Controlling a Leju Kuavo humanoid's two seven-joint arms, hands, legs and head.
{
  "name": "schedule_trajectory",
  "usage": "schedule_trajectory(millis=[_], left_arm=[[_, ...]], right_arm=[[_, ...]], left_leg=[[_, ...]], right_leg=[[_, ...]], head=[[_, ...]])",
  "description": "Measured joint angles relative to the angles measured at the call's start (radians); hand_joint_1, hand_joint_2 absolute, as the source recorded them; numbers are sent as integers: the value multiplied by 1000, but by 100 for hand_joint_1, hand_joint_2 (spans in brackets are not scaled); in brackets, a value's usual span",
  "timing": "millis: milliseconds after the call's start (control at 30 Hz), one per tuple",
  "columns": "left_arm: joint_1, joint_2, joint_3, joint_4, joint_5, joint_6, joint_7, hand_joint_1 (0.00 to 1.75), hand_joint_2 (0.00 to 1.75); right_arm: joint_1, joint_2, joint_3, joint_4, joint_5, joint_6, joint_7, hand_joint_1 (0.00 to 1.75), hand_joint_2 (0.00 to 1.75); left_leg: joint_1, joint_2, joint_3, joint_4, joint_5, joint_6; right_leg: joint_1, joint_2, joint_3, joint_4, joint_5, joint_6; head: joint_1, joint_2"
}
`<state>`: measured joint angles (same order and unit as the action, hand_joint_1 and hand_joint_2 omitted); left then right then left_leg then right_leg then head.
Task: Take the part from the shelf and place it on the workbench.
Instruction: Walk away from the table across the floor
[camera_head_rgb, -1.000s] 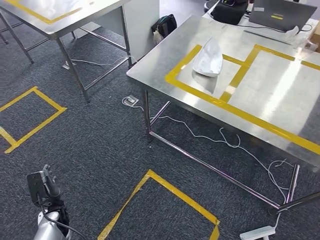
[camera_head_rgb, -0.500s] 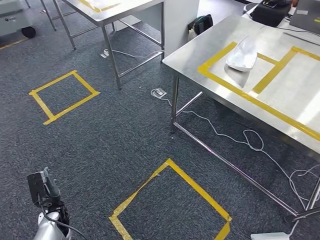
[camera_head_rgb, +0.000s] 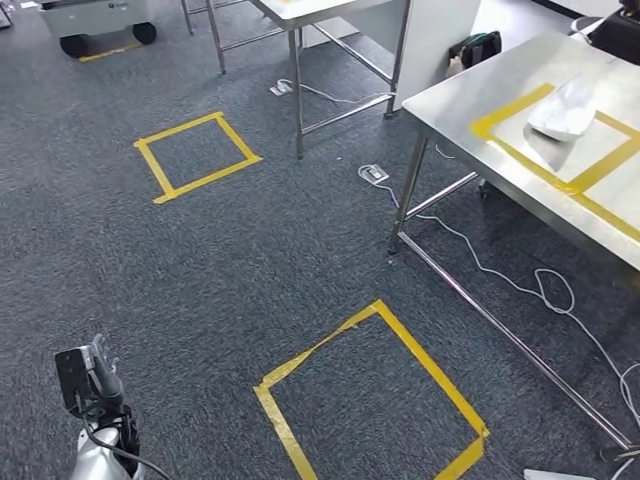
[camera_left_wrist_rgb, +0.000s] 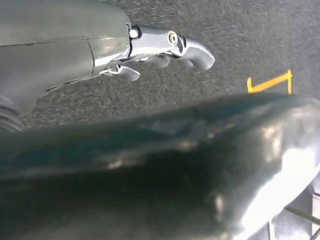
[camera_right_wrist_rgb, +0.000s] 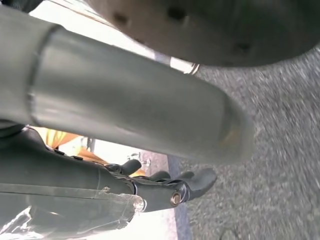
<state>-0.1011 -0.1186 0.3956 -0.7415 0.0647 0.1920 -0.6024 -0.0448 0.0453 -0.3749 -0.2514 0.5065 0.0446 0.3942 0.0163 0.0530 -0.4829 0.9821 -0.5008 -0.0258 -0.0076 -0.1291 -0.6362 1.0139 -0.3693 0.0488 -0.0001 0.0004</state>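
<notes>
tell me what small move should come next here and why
Probably keep turning left to look for the shelf. The white part already lies inside a yellow tape outline on the steel workbench at the right, and the left hand hangs over carpet holding nothing. The right hand seems empty too, so another pickup looks likely.

We see just a piece of the workbench (camera_head_rgb: 483, 100); the right edge cuts it off. The white part (camera_head_rgb: 564, 108) on it is too small for us to tell its shape well. The right hand (camera_right_wrist_rgb: 162, 185) is blurry, and a big grey thumb (camera_right_wrist_rgb: 132, 95) hides much of it. The left hand (camera_left_wrist_rgb: 151, 47) is clearer, and we can tell that its fingers lie open.
</notes>
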Motion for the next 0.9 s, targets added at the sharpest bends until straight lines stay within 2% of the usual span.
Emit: schedule_trajectory(millis=[33, 67, 133, 167, 200, 233, 267, 333, 367, 400, 433, 500, 567, 633, 667, 700, 733, 767, 800, 833, 867, 900], left_arm=[[1, 1, -3, 0, -1, 1, -1, 0, 0], [1, 1, -5, 0, -1, 2, -1, 0, 0], [-2, 0, -10, -1, -2, 4, -2, 0, 0], [-3, 0, -12, -1, -2, 5, -2, 0, 0], [-2, -1, -13, -1, -2, 5, -2, 0, 0], [-1, -2, -13, -1, -2, 5, -2, 0, 0], [1, -2, -13, -1, -2, 5, -2, 0, 0], [1, -3, -14, -2, -2, 5, -2, 0, 0], [1, -3, -14, -2, -2, 5, -2, 0, 0], [1, -4, -16, -2, -4, 6, -2, 0, 0], [2, -4, -17, -2, -6, 8, -4, 0, 0], [3, -3, -18, -2, -13, 21, -10, 0, 0], [3, -3, -21, -2, -24, 42, -17, 0, 0], [-1, -4, -29, -2, -31, 61, -21, 0, 0], [-3, -4, -32, -2, -34, 67, -22, 0, 0], [-3, -4, -35, -2, -36, 73, -23, 0, 0], [-2, -4, -36, -2, -38, 78, -24, 0, 0], [-1, -4, -37, -2, -40, 82, -26, 0, 0], [-2, -4, -39, -2, -42, 87, -28, 0, 0], [-3, -5, -41, -2, -45, 91, -31, 0, 0], [-5, -7, -45, -2, -48, 94, -33, 0, 0], [-7, -9, -50, -2, -51, 98, -35, 0, 0]], right_arm=[[0, 1, 0, 0, 0, 1, 0, 0, 0], [0, 2, 0, 0, 0, 1, 0, 0, 0], [5, 5, 0, 0, 0, 2, 0, 0, 0], [8, 6, 0, 0, 0, 2, 0, 0, 0], [10, 6, 0, 1, 0, 2, 0, 0, 0], [11, 6, 0, 1, 0, 2, 0, 0, 0], [11, 6, 0, 1, 0, 2, 0, 0, 0], [10, 6, -1, 1, 0, 2, 0, 0, 0], [9, 5, -1, 1, 1, 1, 0, 0, 0], [7, 5, -2, 1, 1, 1, -1, 0, 0], [5, 5, -3, 1, 1, 0, -1, 0, 0], [2, 5, -5, 1, 2, 0, -2, 0, 0], [0, 7, -5, 1, 5, 2, -2, 0, 0], [1, 8, -6, 1, 8, 4, -2, 0, 0], [3, 8, -6, 1, 8, 4, -2, 0, 0], [5, 8, -6, 1, 9, 5, -2, 0, 0], [6, 9, -6, 1, 10, 5, -2, 0, 0], [6, 9, -6, 1, 10, 6, -2, 0, 0], [6, 10, -7, 1, 10, 6, -2, 0, 0], [5, 10, -7, 1, 11, 6, -2, 0, 0], [3, 10, -7, 1, 13, 7, -2, 0, 0], [2, 10, -7, 1, 15, 7, -3, 0, 0]], left_leg=[[-2, -9, -7, 1, 8, 12], [-4, -20, -15, 0, 17, 23], [-8, -43, -34, 0, 35, 38], [-12, -57, -44, 0, 43, 42], [-17, -71, -54, 1, 52, 45], [-21, -84, -63, 1, 59, 46], [-23, -98, -70, 1, 66, 47], [-25, -125, -82, 1, 79, 45], [-25, -136, -87, 2, 84, 43], [-24, -145, -92, 2, 89, 39], [-23, -153, -96, 2, 94, 34], [-19, -166, -105, 0, 104, 23], [-21, -142, -123, 24, 82, 15], [-22, -93, -168, 126, 14, 6], [-19, -78, -197, 194, -21, 0], [-16, -70, -219, 252, -45, -6], [-11, -66, -225, 278, -49, -12], [-7, -62, -213, 266, -35, -19], [-2, -54, -183, 218, -7, -25], [3, -36, -142, 148, 23, -34], [5, -20, -106, 84, 44, -37], [6, -9, -82, 40, 55, -33]], right_leg=[[-5, 18, -6, 10, -11, 6], [-9, 45, -18, 38, -35, 11], [-9, 108, -64, 162, -118, 13], [-6, 121, -87, 232, -154, 9], [-2, 127, -101, 282, -176, 3], [3, 130, -97, 295, -180, -4], [9, 134, -70, 262, -165, -13], [21, 162, 24, 116, -119, -34], [24, 176, 65, 47, -103, -40], [27, 186, 90, 5, -97, -43], [29, 189, 99, -13, -96, -44], [29, 171, 101, -22, -83, -46], [25, 151, 102, -40, -67, -51], [24, 127, 99, -50, -57, -53], [23, 113, 96, -50, -56, -53], [23, 99, 94, -49, -55, -52], [21, 86, 91, -48, -54, -50], [18, 73, 89, -46, -54, -47], [15, 61, 85, -42, -54, -42], [12, 50, 82, -35, -56, -36], [11, 40, 78, -25, -60, -28], [11, 32, 74, -17, -63, -20]], head=[[0, 0], [1, 0], [2, 0], [2, 0], [3, 0], [3, 0], [2, 0], [2, 0], [2, 0], [2, 0], [2, 0], [2, 0], [-1, 0], [-6, 0], [-7, 0], [-7, 0], [-7, 0], [-7, 0], [-7, 0], [-7, 0], [-10, 0], [-10, 0]])
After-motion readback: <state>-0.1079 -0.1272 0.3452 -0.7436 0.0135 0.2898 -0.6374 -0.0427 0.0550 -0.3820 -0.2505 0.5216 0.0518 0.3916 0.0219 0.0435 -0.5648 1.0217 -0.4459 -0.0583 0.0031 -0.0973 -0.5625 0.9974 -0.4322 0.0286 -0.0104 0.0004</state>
